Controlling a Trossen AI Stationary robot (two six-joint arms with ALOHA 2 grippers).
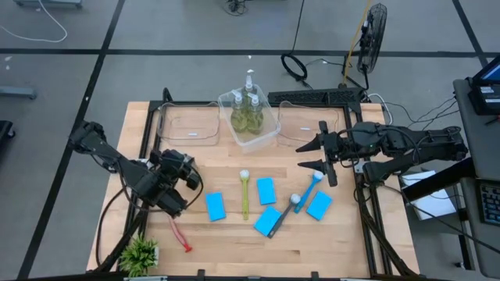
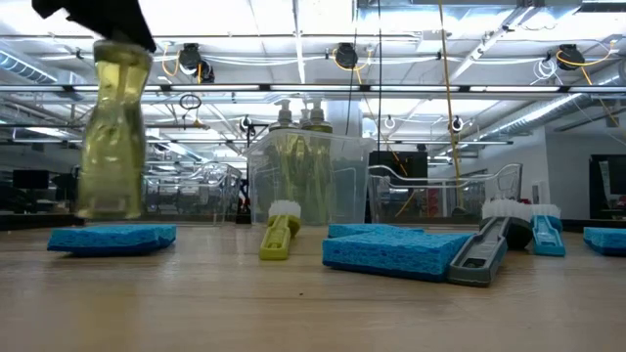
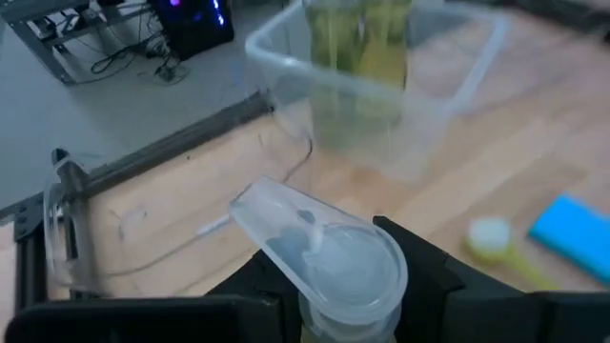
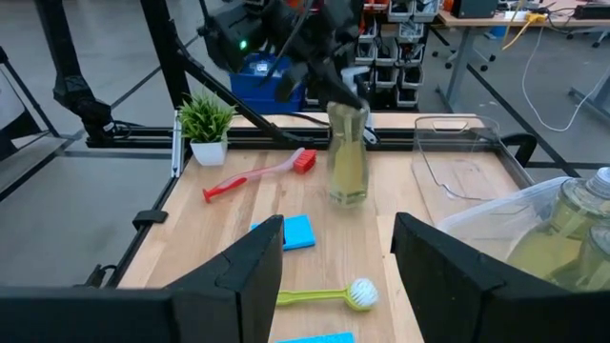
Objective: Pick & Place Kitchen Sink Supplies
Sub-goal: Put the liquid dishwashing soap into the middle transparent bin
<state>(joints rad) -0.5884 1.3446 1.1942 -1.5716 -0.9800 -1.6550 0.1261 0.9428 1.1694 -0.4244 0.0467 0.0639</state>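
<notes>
High view: the whole table [image 1: 234, 242] was laid out below, left arm on one side, right arm on the other.
Left gripper: [image 1: 178, 181] it sat over the left half of the table, fingers clamped on the neck of a pump bottle [image 4: 348, 152]; the right wrist view showed that bottle hanging upright, clear of the wood.
Same bottle, low view: [image 2: 112, 132] up in the air above a blue sponge [image 2: 111, 238], full of yellow-green liquid.
Left wrist view: the clear pump head [image 3: 319, 252] poked up right between the dark fingers [image 3: 424, 276].
Right gripper: [image 1: 319, 154] parked near the right edge, fingers spread apart and holding nothing.
Tub with bottles: a clear tub [image 1: 262, 136] at the back middle had three more pump bottles [image 1: 247, 112] standing in it.
Empty tubs: one clear tub [image 1: 187, 125] to its left, another [image 1: 308, 125] to its right.
Sponges: four blue ones in the middle of the table, e.g. [image 1: 216, 206] and [image 1: 266, 190].
Yellow-green brush: [image 1: 244, 195] lay between those two sponges.
Blue brush: [image 1: 312, 186] lay just in front of the right gripper; a grey-handled brush [image 1: 285, 215] rested across a sponge.
Red brush: [image 1: 178, 234] lay near the front left, next to the little potted plant [image 1: 141, 254].
</notes>
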